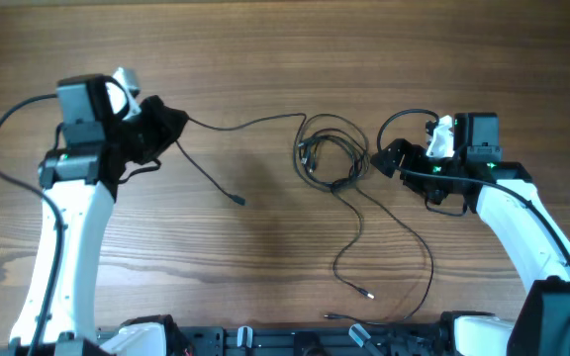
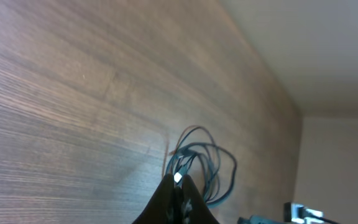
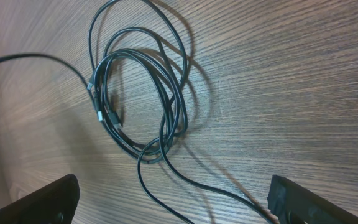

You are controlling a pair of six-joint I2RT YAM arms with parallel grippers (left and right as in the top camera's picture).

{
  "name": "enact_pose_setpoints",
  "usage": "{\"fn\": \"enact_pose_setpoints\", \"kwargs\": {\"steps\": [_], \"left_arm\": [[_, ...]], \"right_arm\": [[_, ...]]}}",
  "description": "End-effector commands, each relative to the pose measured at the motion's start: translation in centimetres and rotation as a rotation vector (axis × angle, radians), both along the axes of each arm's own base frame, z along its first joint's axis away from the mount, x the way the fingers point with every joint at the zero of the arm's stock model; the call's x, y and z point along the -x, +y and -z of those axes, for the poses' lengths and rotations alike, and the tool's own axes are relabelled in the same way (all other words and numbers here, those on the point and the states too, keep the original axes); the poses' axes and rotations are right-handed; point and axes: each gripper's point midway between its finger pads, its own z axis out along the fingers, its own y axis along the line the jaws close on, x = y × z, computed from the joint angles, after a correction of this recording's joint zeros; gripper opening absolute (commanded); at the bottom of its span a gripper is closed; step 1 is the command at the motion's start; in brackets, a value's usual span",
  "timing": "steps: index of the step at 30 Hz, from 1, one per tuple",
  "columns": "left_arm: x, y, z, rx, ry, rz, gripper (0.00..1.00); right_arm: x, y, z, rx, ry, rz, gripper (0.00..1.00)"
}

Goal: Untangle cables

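1. Wood-grain table (image 1: 265, 59) carries your cables (image 1: 330, 158), coiled in a tangle at centre, tails trailing toward the near edge.
2. Your left gripper (image 1: 171, 127) is clenched on one strand stretched leftward.
3. Your right gripper (image 1: 384, 161) gapes empty just beside the coil.
4. By the look of it, one strand is drawn out; the loops are yet to be separated.

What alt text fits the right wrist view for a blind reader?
A loose coil of thin black cables lies on a wooden table. The right gripper is open, its fingertips at the bottom corners, with two strands trailing between them.
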Motion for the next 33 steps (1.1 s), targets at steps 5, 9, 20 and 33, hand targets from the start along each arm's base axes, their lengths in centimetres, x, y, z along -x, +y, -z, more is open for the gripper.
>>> {"fn": "enact_pose_setpoints", "kwargs": {"steps": [5, 9, 20, 33], "left_arm": [[-1.0, -6.1, 6.2, -0.032, 0.137, 0.160, 0.04], [-1.1, -8.6, 9.0, -0.097, 0.171, 0.206, 0.04], [0.5, -13.2, 12.7, -0.242, 0.219, 0.265, 0.04], [3.3, -17.6, 6.5, 0.011, -0.037, 0.742, 0.04]], "right_arm": [[-0.6, -0.7, -0.4, 0.046, -0.023, 0.020, 1.00], [-0.5, -0.7, -0.3, 0.046, -0.015, 0.020, 1.00], [-0.5, -0.7, -0.4, 0.027, 0.008, 0.061, 1.00], [-1.2, 4.4, -0.5, -0.053, -0.013, -0.013, 1.00]]}}
